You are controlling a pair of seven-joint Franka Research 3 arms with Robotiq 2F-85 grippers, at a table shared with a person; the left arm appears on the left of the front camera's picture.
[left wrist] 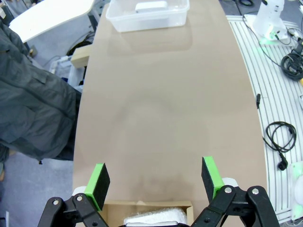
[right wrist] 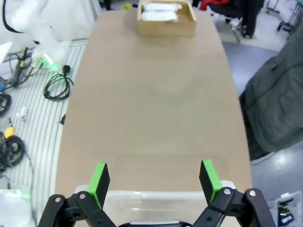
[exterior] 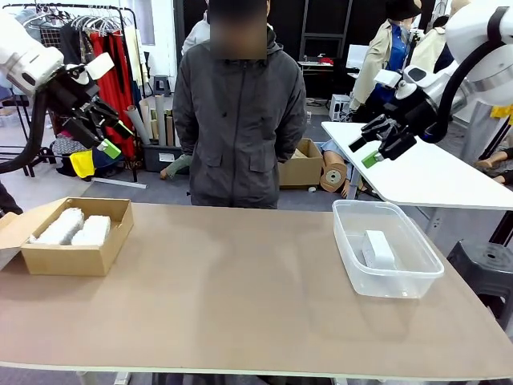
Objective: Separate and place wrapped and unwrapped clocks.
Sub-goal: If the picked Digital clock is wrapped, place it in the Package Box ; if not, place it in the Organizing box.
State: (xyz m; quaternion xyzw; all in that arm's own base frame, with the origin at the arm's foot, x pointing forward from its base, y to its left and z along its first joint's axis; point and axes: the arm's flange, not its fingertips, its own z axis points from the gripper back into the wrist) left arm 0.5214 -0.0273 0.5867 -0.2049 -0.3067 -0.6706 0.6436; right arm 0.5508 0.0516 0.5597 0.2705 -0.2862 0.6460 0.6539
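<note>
Two wrapped clocks (exterior: 74,228) lie side by side in the brown cardboard box (exterior: 64,258) at the left end of the tan table (exterior: 240,305), touching each other. From the front their crinkly wrap hides the shapes inside, so they read only as white lumps. In the right wrist view the same pair (right wrist: 162,12) sits small and far off in the box (right wrist: 166,26). In the left wrist view just one wrapped top (left wrist: 154,217) peeks up at the bottom edge, the rest cut off by the frame and the gripper body.

The bare white clock (exterior: 377,248) rests alone inside the clear plastic tub (exterior: 353,265) at the right end of the table, well apart from the box. Its face is probably turned upward, though the tub wall blurs it. In the left wrist view it shows as a white rounded block (left wrist: 151,6) in the tub (left wrist: 142,21), partly cropped by the top edge.

The left gripper (exterior: 103,128) hangs in the air above the box, fingers spread and holding nothing. The right gripper (exterior: 377,144) hovers above the tub, its fingers likewise apart and empty. A person in a dark grey jacket (exterior: 238,120) stands at the far side, hands out of sight behind the back.
</note>
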